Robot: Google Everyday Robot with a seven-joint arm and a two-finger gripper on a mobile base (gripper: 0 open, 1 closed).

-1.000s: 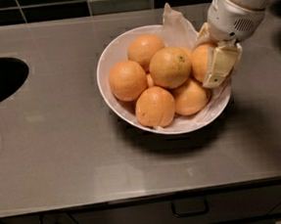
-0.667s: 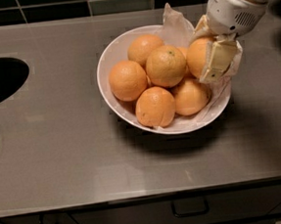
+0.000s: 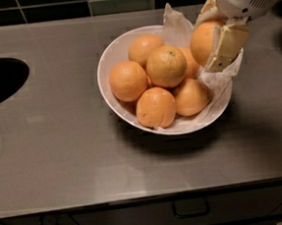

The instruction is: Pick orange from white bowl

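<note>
The white bowl (image 3: pixel 111 97) stands on the grey counter, lined with crumpled white paper and holding several oranges. My gripper (image 3: pixel 212 35) is at the bowl's right rim, shut on the orange (image 3: pixel 203 42), a round bright one held a little above the others. One cream finger (image 3: pixel 226 48) crosses the orange's front; the other shows behind it near the top. The white arm comes in from the upper right. A duller speckled orange (image 3: pixel 166 66) lies on top at the bowl's middle.
The grey counter (image 3: pixel 61 156) runs to a front edge with drawers and a dark handle (image 3: pixel 190 209) below. A dark round opening (image 3: pixel 0 80) is at the left, with a black cable by the left edge. Dark tiles line the back wall.
My gripper has risen and moved up and right with the orange in it, lifting it off the pile. The speckled orange has shifted slightly left; the other oranges have stayed in place.
</note>
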